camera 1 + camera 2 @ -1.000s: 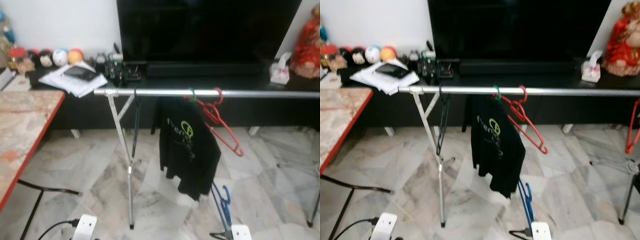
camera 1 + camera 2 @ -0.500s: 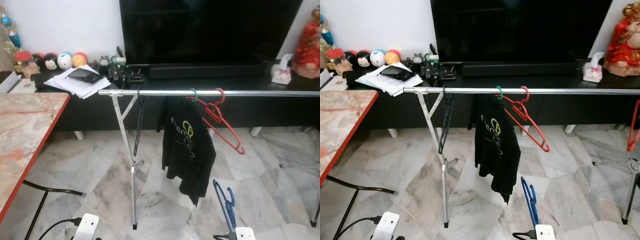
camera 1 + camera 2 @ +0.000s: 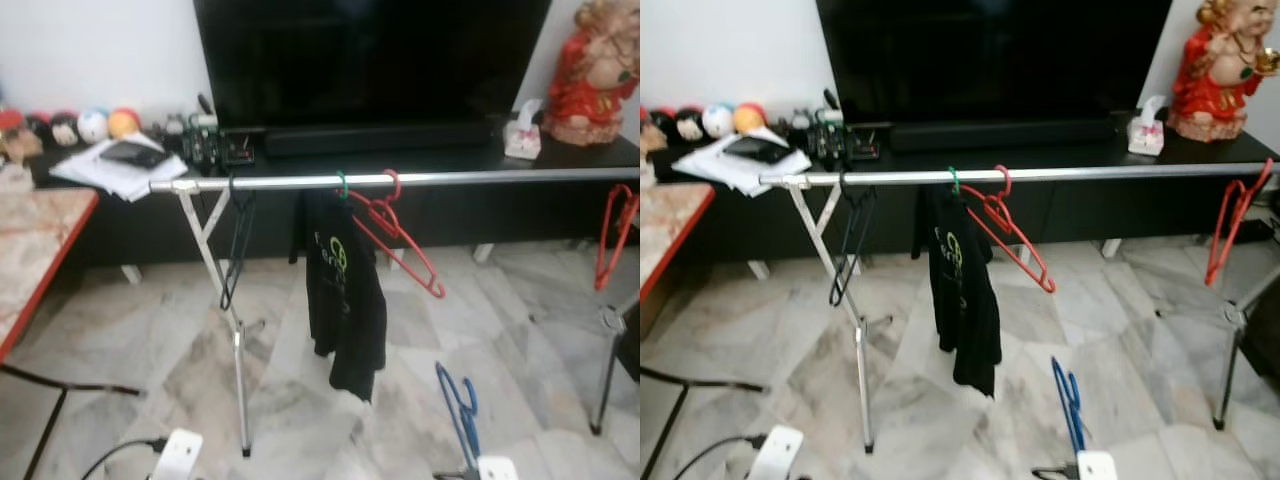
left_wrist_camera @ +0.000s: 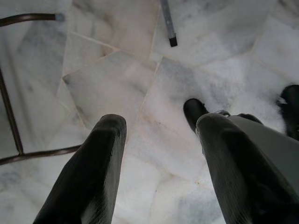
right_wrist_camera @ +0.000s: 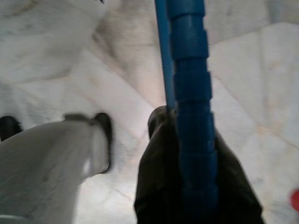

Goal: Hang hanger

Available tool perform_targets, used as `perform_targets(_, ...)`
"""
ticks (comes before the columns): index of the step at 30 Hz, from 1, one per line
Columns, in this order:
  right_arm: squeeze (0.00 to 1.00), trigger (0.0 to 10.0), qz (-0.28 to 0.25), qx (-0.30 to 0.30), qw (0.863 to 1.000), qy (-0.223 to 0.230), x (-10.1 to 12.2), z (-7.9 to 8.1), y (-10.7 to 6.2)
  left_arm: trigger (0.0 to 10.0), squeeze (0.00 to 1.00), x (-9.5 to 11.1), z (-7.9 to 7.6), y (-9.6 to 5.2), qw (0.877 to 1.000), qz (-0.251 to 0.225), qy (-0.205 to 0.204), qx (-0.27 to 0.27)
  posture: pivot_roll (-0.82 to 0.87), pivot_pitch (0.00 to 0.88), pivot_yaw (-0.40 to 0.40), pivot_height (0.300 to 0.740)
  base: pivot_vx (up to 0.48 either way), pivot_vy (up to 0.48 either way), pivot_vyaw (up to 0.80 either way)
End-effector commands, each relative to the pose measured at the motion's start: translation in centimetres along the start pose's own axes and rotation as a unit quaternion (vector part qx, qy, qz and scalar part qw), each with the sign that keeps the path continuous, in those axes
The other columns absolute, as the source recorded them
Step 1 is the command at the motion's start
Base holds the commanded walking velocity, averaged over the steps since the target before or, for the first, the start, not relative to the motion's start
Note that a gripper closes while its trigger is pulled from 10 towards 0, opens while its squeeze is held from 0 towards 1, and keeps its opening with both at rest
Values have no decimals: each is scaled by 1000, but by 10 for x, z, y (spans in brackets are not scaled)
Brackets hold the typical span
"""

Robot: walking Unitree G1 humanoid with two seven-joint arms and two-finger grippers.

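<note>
A silver clothes rail (image 3: 470, 178) runs across in front of me at about waist height. On it hang a black hanger (image 3: 237, 250), a green hanger carrying a black T-shirt (image 3: 343, 290), a red hanger (image 3: 402, 238) and, far right, another red hanger (image 3: 612, 228). Low at my right, a blue hanger (image 3: 457, 405) stands up from my right gripper (image 5: 182, 144), which is shut on it; in the right wrist view the blue hanger (image 5: 189, 88) lies along a black finger (image 5: 159, 186). My left gripper (image 4: 161, 123) hangs open over the marble floor.
The rack's left leg (image 3: 237, 390) and right leg (image 3: 603, 375) stand on the marble floor. Behind the rail are a black TV console (image 3: 560, 160), a large TV (image 3: 370, 55) and a red figurine (image 3: 590, 70). A red-edged marble table (image 3: 35, 260) is at left.
The camera has swung to the right, so the far-right red hanger came into view and the figurine shows more fully. The blue hanger stays low in my right gripper.
</note>
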State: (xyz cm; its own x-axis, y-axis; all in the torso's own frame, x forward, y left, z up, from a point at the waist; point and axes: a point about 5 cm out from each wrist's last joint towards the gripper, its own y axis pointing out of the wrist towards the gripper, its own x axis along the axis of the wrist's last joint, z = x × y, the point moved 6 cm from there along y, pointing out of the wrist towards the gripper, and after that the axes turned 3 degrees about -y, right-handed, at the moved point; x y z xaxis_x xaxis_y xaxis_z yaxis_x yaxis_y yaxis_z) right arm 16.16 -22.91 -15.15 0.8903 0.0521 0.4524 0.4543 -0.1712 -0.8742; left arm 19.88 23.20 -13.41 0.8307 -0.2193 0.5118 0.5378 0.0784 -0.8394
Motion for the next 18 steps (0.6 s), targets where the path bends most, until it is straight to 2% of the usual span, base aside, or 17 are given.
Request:
perform_targets(1, 0, 10000, 4, -10, 1000, 3, -4, -9, -1, 10000, 0, 2, -7, 1, 1000, 0, -2, -7, -118, 0, 10, 740, 0, -296, 0)
perform_targets(18, 0, 10000, 2, -13, 1000, 8, -2, -10, -1, 10000, 0, 3, -6, 1, 1000, -1, 0, -9, -125, 0, 14, 740, 0, -296, 0)
